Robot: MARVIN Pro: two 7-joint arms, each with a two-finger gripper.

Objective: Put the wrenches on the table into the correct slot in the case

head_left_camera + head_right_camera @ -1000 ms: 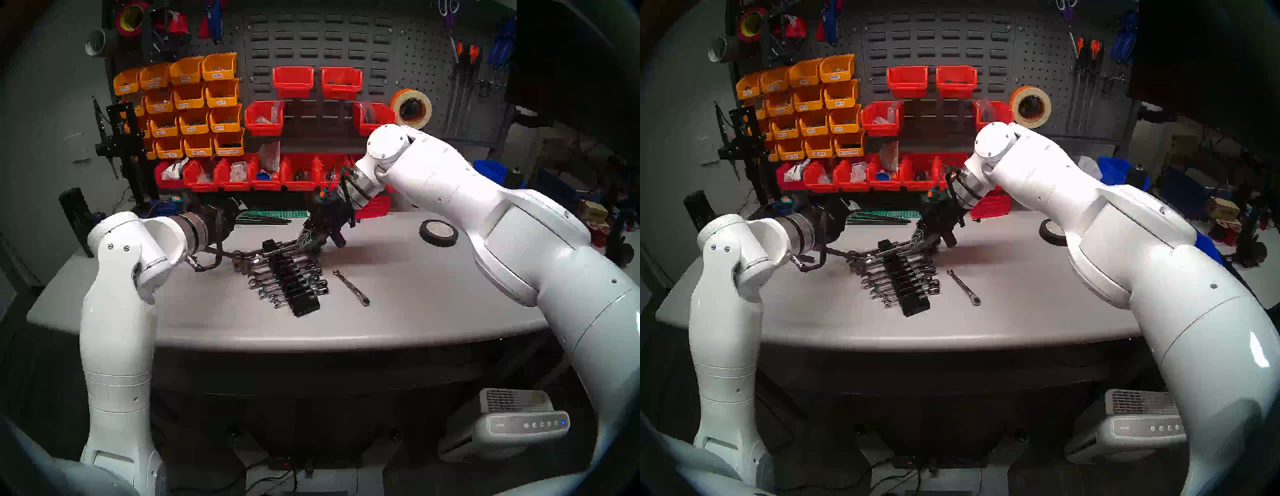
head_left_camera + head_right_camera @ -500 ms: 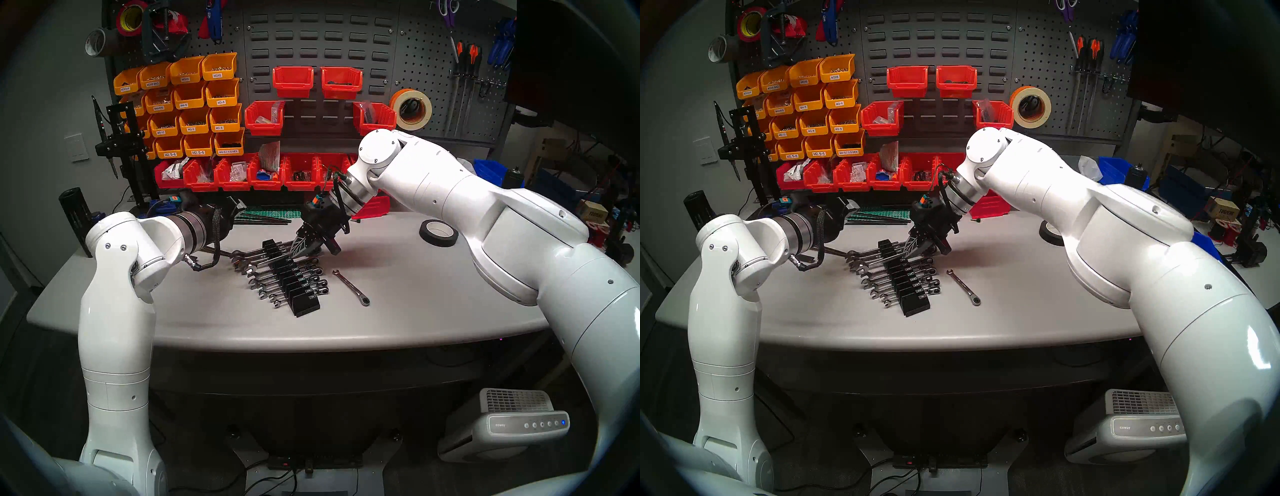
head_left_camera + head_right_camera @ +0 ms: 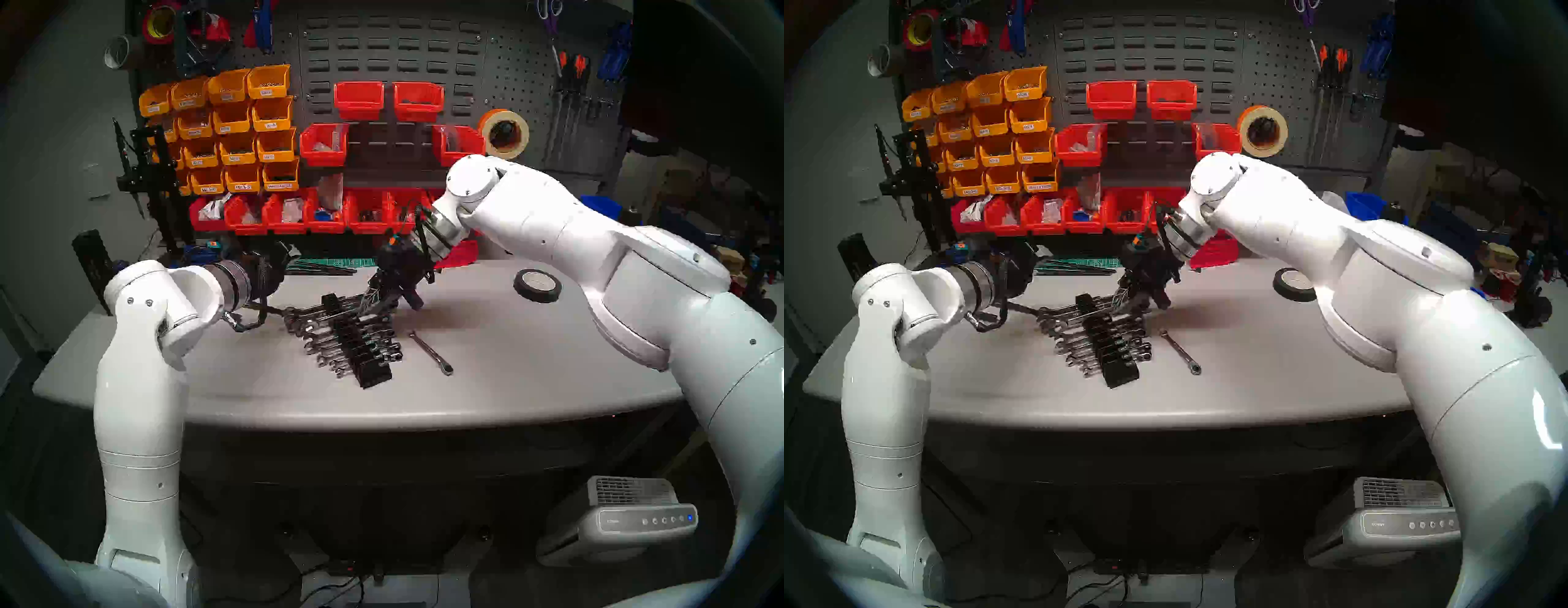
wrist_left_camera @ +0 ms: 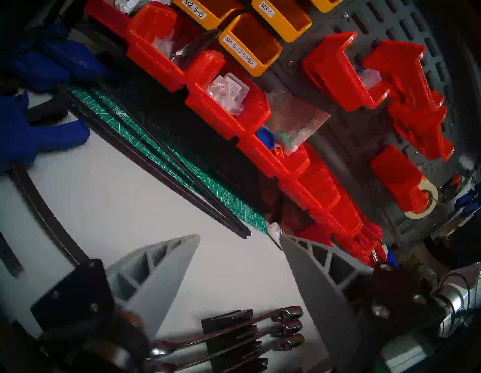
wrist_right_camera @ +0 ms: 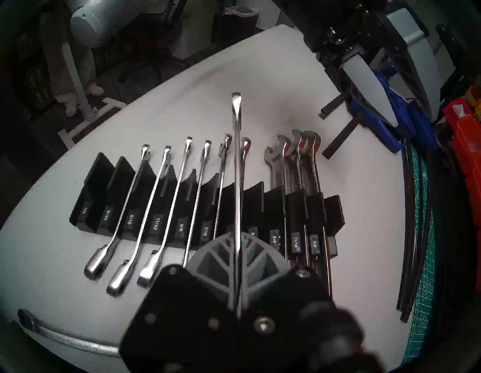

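Gripping a wrench (image 5: 237,166), right hand (image 5: 235,250) above crowded case (image 5: 270,205), left hand (image 4: 239,242) open.

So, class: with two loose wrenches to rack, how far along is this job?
Done: nothing yet that shows; the case holds a row of other wrenches. In hand: the right pincer is shut on one wrench, held over the middle slots, not seated. Left: the second wrench lies on the table; the left pincer is open, empty.

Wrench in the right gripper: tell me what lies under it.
The held wrench hangs over the black case, above a slot between two racked wrenches. The right gripper covers that slot's label, so its size is unreadable.
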